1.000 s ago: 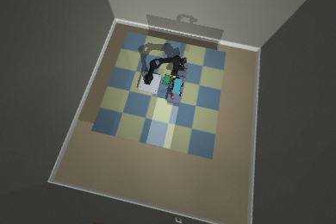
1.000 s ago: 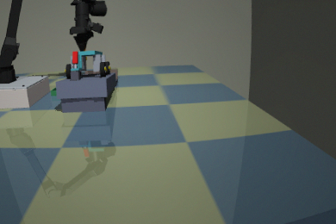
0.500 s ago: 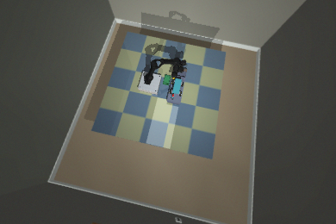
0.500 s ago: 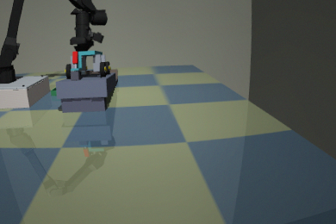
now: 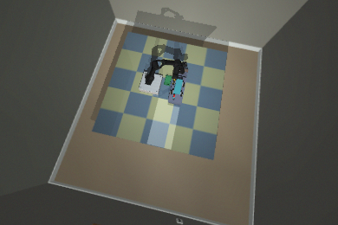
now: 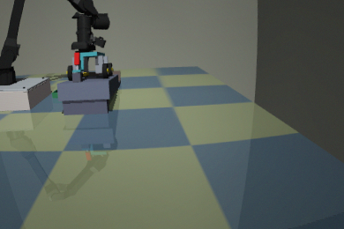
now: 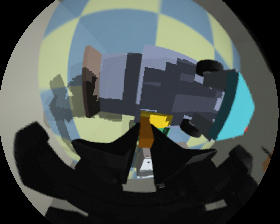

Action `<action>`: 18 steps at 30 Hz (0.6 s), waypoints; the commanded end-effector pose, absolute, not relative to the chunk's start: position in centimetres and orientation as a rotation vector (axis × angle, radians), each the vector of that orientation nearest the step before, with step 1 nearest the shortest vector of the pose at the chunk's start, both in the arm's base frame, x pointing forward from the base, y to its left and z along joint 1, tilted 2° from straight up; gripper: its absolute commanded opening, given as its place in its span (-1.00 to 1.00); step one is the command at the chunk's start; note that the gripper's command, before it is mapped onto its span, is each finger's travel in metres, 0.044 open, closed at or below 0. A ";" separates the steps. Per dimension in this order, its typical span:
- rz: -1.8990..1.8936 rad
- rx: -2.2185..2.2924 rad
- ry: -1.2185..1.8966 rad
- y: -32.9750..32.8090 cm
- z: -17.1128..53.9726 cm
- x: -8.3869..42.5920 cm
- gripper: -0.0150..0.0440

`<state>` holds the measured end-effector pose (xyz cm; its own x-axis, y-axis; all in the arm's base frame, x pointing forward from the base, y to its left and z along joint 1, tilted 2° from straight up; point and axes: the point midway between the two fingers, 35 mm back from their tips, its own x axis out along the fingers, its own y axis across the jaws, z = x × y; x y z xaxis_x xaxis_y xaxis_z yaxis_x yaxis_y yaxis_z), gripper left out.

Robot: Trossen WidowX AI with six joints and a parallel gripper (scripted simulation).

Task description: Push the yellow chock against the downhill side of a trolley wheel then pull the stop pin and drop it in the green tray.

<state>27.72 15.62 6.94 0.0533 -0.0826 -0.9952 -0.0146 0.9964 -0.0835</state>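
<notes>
My gripper (image 7: 144, 125) is shut on the orange handle (image 7: 145, 137) of the yellow chock (image 7: 161, 120). In the wrist view the chock is by the ramp's tray-side edge, downhill of the trolley's near wheel (image 7: 190, 127), with a gap showing between them. Its black base is not clearly visible, nor is contact with the ramp. The cyan-topped trolley (image 5: 178, 87) (image 6: 93, 55) (image 7: 242, 107) stands on the grey ramp (image 5: 175, 101) (image 6: 84, 91) (image 7: 113, 70). The red-headed stop pin (image 5: 174, 96) (image 6: 77, 58) stands upright at its uphill end. In the exterior view the fingertips are hidden behind the trolley.
The green tray (image 5: 167, 80) (image 6: 56, 94) is beside the ramp, between it and the arm's white base block (image 5: 150, 89) (image 6: 18, 99). A brownish end board (image 7: 90, 75) stands across the ramp's downhill end. The trolley's other wheel (image 7: 209, 66) is on the far side.
</notes>
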 end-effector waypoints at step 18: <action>-0.054 -0.084 1.515 13.3 7.4 27.9 -0.49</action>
<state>27.99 13.65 7.35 0.0571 -0.0824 -0.9950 -0.0134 0.9964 -0.0833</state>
